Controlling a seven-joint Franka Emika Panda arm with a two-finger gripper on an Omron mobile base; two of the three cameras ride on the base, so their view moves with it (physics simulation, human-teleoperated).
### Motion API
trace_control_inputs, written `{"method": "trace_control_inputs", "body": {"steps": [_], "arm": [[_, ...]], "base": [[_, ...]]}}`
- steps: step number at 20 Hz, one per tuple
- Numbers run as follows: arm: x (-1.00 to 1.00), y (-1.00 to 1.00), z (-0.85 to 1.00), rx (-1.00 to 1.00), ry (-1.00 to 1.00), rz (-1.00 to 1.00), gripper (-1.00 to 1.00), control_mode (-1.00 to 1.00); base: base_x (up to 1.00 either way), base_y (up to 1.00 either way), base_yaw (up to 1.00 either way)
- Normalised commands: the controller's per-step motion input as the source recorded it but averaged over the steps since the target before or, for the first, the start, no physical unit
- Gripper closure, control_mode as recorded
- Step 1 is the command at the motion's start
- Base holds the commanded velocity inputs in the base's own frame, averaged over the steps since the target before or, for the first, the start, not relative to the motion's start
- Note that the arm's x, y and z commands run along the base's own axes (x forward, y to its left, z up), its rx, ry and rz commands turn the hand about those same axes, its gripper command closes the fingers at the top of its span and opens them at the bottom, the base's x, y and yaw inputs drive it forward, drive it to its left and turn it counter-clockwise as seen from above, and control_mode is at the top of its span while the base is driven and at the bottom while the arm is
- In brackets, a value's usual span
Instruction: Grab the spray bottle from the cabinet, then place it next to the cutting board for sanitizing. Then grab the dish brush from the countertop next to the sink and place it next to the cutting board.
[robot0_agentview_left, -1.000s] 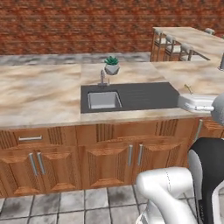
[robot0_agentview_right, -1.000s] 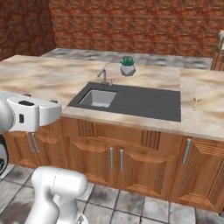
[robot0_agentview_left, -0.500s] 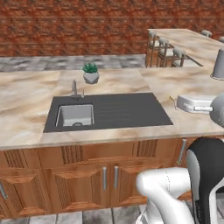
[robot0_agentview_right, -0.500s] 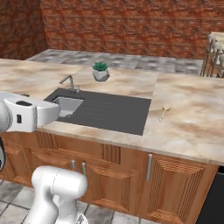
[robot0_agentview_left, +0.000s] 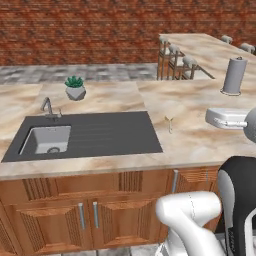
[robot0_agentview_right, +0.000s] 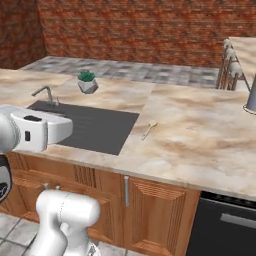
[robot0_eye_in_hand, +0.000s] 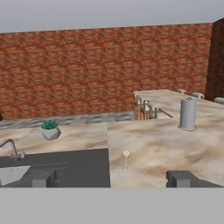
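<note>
The fingers (robot0_eye_in_hand: 39, 178) stand spread wide, holding nothing, raised above the near edge of the surface (robot0_agentview_left: 200, 107). Ahead lies the dish brush (robot0_eye_in_hand: 125, 160) (yellow head away from the fingers), flat on the stone just right of the sink (robot0_agentview_left: 46, 140) and its dark drainboard (robot0_agentview_right: 100, 127).

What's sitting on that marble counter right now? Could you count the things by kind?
Dish brush: 1
Potted plant: 1
Grey upright roll on a stand: 1
Sink with faucet, set in the countertop: 1
Total: 4
</note>
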Motion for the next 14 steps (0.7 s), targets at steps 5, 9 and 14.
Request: {"method": "trace_control_inputs", "body": {"steps": [5, 9, 14], "arm": [[0.00, 0.00, 0.00, 0.00, 0.00, 0.00, -1.00, 1.00], [0.00, 0.00, 0.00, 0.00, 0.00, 0.00, -1.00, 1.00], [0.00, 0.00, 0.00, 0.00, 0.00, 0.00, -1.00, 1.00]], "base": [[0.98, -0.04, 0.00], [0.81, -0.29, 0.00], [0.47, -0.67, 0.00]]}}
